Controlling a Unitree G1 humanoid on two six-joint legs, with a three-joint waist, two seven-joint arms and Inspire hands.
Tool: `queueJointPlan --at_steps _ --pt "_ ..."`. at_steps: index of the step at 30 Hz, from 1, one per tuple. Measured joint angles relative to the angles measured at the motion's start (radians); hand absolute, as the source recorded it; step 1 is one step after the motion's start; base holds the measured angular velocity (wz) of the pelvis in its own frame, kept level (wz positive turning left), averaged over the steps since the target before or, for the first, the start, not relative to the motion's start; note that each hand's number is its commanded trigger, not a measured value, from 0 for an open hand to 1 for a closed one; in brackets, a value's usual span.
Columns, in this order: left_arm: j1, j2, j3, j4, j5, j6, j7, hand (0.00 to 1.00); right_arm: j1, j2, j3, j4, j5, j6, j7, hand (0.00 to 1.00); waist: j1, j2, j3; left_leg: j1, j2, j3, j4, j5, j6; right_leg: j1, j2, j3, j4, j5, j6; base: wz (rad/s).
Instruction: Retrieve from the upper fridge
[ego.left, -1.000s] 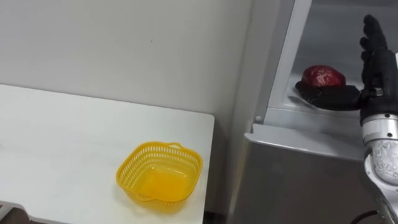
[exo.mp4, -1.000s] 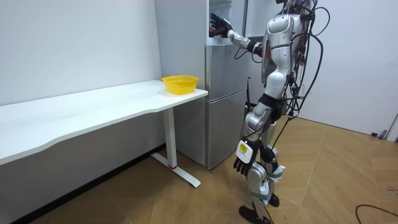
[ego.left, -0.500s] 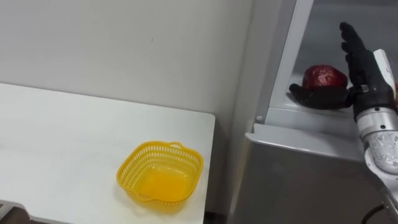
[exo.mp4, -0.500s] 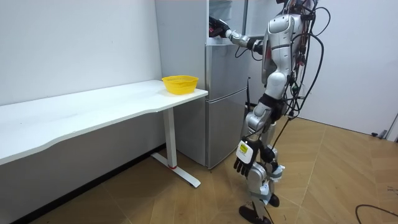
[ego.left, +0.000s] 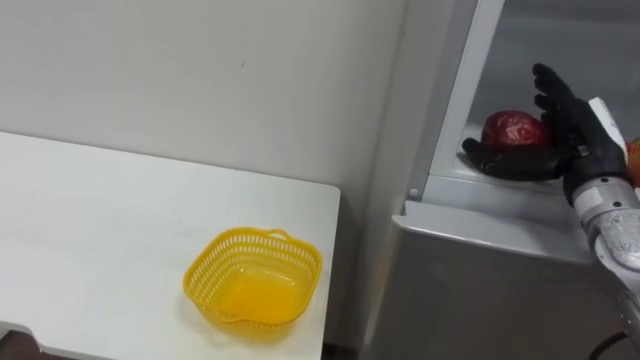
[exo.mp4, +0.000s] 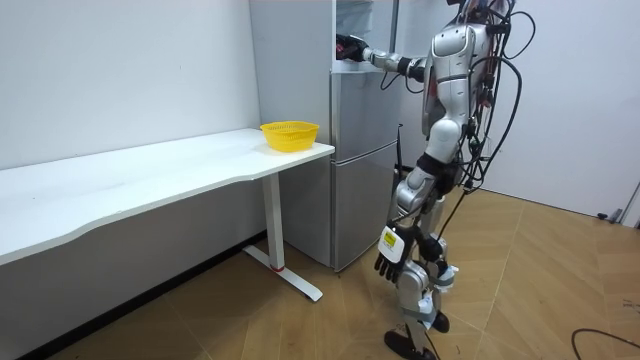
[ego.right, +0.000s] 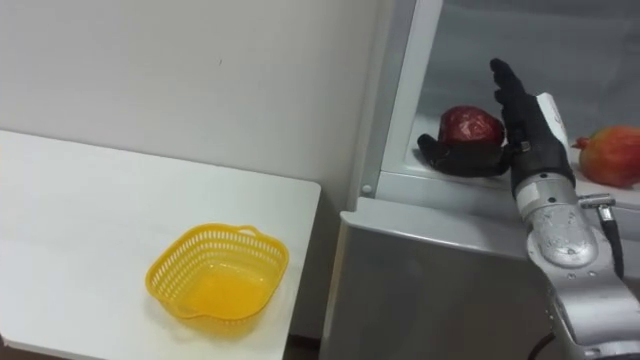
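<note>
Left eye view: my right hand (ego.left: 574, 138) is up inside the open upper compartment of the fridge (ego.left: 480, 290), at the dark red fruit (ego.left: 512, 128) that sits on the shelf (ego.left: 470, 182). My fingers stand straight and upright along the fruit's right side. My thumb (ego.left: 500, 160) stretches left across its near side, low down. The hand is unclenched, cupping the fruit rather than gripping it.

Further right on the same shelf lies a paler red fruit (ego.right: 610, 155). Left of the fridge, a yellow basket (ego.left: 250, 234) stands on the white surface (ego.left: 100, 230), near its right edge.

From the room view, I stand facing the fridge with my right arm raised to it. My left hand (exo.mp4: 392, 252) hangs beside my thigh, fingers relaxed.
</note>
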Motion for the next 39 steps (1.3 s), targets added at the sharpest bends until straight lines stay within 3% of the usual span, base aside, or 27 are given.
queueJointPlan --at_steps 17,18,19,20,27,39 --pt "-0.001 0.002 -0.001 -0.001 -0.011 0.039 -0.001 0.00 -0.035 -0.025 0.002 0.108 0.093 0.015 0.100 0.00 0.001 -0.002 -0.0016 0.009 -0.001 -0.001 0.007 0.000 0.000 0.021 -0.001 -0.010 -0.001 0.000 0.000 0.01" --pt "-0.002 0.002 -0.001 -0.001 -0.011 0.040 0.000 0.00 -0.036 -0.026 0.002 0.113 0.093 0.016 0.105 0.19 0.001 -0.003 -0.0019 0.010 -0.001 -0.001 0.007 0.000 0.000 0.023 -0.002 -0.011 -0.001 0.000 0.000 0.05" --pt "-0.007 0.002 -0.001 -0.001 -0.010 0.042 0.000 0.00 -0.038 -0.026 0.002 0.119 0.092 0.021 0.111 0.76 0.002 -0.003 -0.0021 0.011 -0.001 -0.001 0.008 0.000 0.000 0.025 -0.002 -0.012 -0.001 0.000 0.000 0.00" --pt "-0.008 0.002 -0.001 0.000 -0.010 0.048 0.001 0.00 -0.042 -0.026 0.002 0.124 0.088 0.025 0.116 1.00 0.002 -0.003 -0.0020 0.011 -0.001 -0.001 0.008 0.000 0.000 0.025 -0.002 -0.012 0.000 0.000 0.000 0.00" --pt "-0.016 0.002 -0.002 0.000 -0.009 0.076 -0.001 0.00 -0.064 -0.029 0.002 0.162 0.084 0.041 0.146 1.00 0.002 0.000 -0.0017 0.016 -0.003 0.000 0.012 0.000 0.000 0.032 0.002 -0.013 -0.001 0.000 0.000 0.00" --pt "-0.020 0.002 -0.010 0.000 -0.012 0.079 0.020 0.00 -0.076 -0.037 0.018 0.170 0.095 0.041 0.150 1.00 0.002 0.010 -0.0053 0.015 -0.003 -0.002 0.016 0.000 0.000 0.034 0.001 -0.019 0.000 0.000 0.000 0.00"
